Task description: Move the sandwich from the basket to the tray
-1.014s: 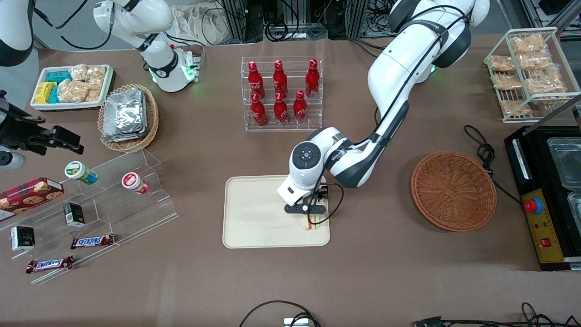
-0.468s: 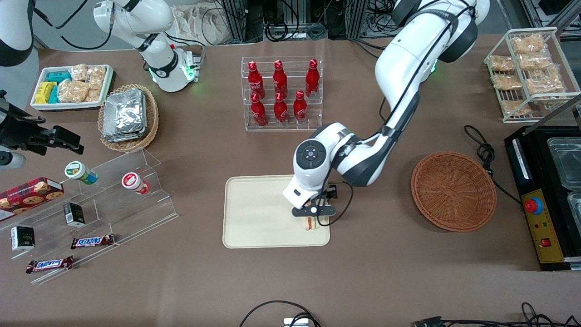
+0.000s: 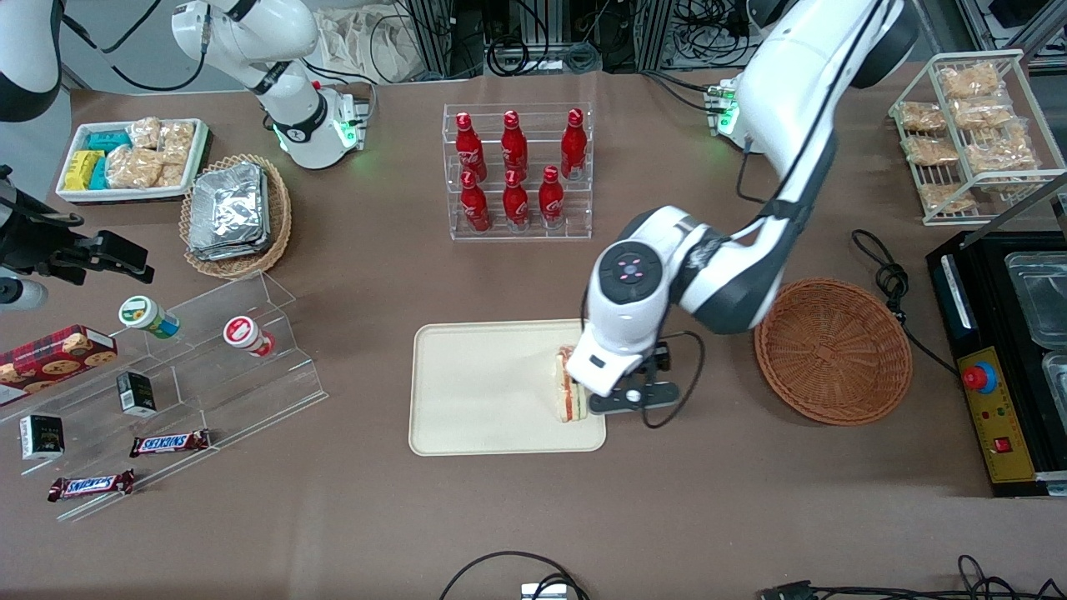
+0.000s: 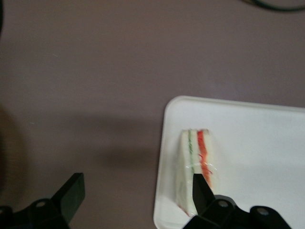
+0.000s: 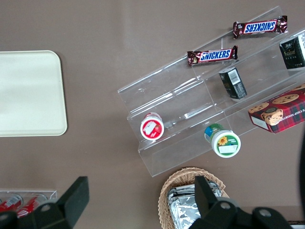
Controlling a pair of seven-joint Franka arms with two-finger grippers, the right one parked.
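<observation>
The sandwich point(image 3: 566, 386) stands on edge on the cream tray point(image 3: 475, 392), near the tray's rim toward the working arm's end. Its green and orange-red filling layers show in the left wrist view on the sandwich point(image 4: 195, 164), which rests near a rounded corner of the tray point(image 4: 257, 138). My left gripper point(image 3: 627, 401) hovers just beside the sandwich, over the tray's edge and the table. The gripper point(image 4: 136, 191) is open and holds nothing; one fingertip point(image 4: 199, 187) overlaps the sandwich in view. The reddish-brown basket point(image 3: 834, 350) sits empty toward the working arm's end.
A clear rack of red bottles point(image 3: 517, 171) stands farther from the front camera than the tray. A stepped acrylic shelf point(image 3: 208, 358) with snacks lies toward the parked arm's end. A black cable point(image 3: 892, 283) and a black box with a red button point(image 3: 979, 377) flank the basket.
The left gripper has let go of the sandwich, which stays on the tray. The arm has risen and moved sideways toward the basket.
</observation>
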